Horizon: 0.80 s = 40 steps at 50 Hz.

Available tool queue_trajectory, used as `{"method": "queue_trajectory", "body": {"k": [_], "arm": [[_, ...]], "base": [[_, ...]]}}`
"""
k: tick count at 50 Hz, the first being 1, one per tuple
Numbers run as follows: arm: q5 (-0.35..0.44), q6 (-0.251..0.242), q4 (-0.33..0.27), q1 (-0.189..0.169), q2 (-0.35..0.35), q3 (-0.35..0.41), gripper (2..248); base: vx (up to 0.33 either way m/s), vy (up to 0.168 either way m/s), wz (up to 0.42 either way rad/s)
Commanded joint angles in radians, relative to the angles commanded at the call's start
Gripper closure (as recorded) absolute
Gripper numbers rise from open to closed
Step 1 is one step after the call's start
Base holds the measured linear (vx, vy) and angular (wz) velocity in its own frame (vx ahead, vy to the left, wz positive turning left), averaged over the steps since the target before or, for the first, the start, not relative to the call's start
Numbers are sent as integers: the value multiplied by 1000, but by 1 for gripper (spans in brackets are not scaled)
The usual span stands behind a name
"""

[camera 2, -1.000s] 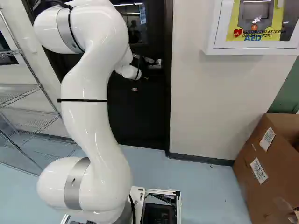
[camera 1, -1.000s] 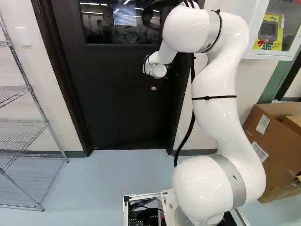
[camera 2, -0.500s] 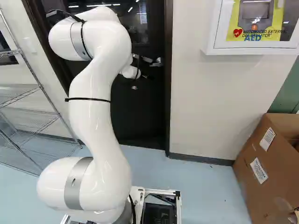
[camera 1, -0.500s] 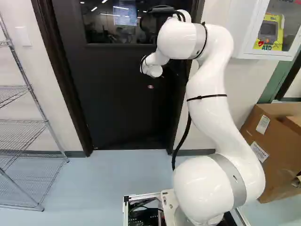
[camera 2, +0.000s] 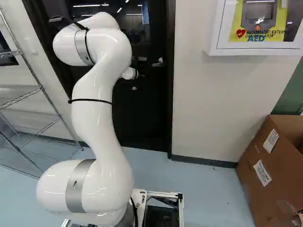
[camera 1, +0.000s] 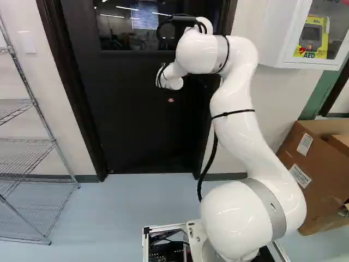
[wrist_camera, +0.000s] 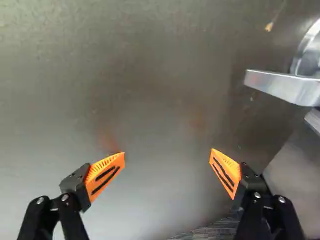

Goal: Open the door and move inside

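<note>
Door (camera 1: pixel 136 125): one, dark, with a window (camera 1: pixel 128 27) in its upper part; set in a dark frame (camera 1: pixel 73 93) and, by the look of it, shut.

Lever handle (wrist_camera: pixel 285 88): one, bright metal, fitted to the door near its upright edge, the one at the right of the right base view, a little under the window. Untouched.

Pincer (wrist_camera: pixel 168 151): one, orange pads (wrist_camera: pixel 105 175) spread wide, nothing between them, facing the door's bare face. The lever lies ahead and off to one side, just past the finger nearer that edge. Whether the tips brush the door is hard to say; depth reads poorly here.

Arm (camera 1: pixel 237 103): one, white, reaching up and forward to the door from the base.

Sundries: wire rack (camera 1: pixel 32 142) beyond the opposite edge of the door; cardboard box (camera 2: pixel 270 165) by the wall on the handle side; white cabinet (camera 2: pixel 213 33) on the wall above.

Step in hand, as judged: lining up with the lever, opening not begun. Next move: a sideways shift towards the handle edge, pads brought level with the lever, then a press down, with the door swing and drive inside to follow.
</note>
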Motion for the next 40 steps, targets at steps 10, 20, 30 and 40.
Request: {"method": "queue_trajectory", "body": {"k": [10, 20, 30, 40], "arm": [[0, 0, -37, 6, -52, -73, 3], [0, 0, -41, 15, -39, -55, 3], [0, 0, -41, 20, 8, 11, 3], [0, 0, -41, 24, 57, 79, 3]], "base": [[0, 0, 0], [0, 0, 0], [0, 0, 0], [0, 0, 0]]}}
